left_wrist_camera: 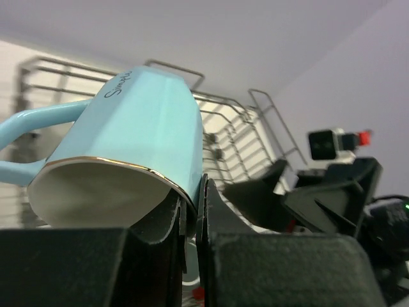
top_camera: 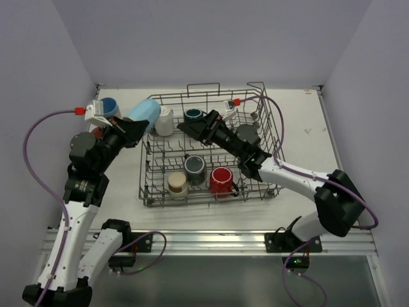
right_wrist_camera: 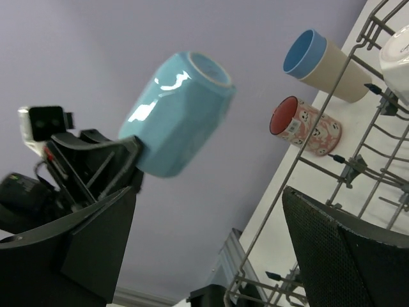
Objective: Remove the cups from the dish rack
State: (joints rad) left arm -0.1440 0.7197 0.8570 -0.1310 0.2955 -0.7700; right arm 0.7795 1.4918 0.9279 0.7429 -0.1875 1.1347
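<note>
My left gripper point(top_camera: 132, 132) is shut on the rim of a light blue mug point(top_camera: 146, 115) and holds it in the air over the left end of the dish rack point(top_camera: 148, 167). In the left wrist view the jaws point(left_wrist_camera: 190, 206) pinch the wall of the mug point(left_wrist_camera: 128, 128), one finger inside. My right gripper point(top_camera: 192, 128) is open and empty above the rack's back row; its wrist view point(right_wrist_camera: 211, 243) shows the mug point(right_wrist_camera: 179, 115) aloft. In the rack stand a white cup point(top_camera: 165, 121), a dark teal cup point(top_camera: 193, 116), a dark grey cup point(top_camera: 195, 168), a red cup point(top_camera: 221, 180) and a beige cup point(top_camera: 177, 184).
On the table left of the rack stand a beige cup with a blue inside point(top_camera: 108, 106) point(right_wrist_camera: 326, 64) and a pink patterned cup point(right_wrist_camera: 307, 128), mostly hidden behind my left arm in the top view. Walls close off the left, back and right.
</note>
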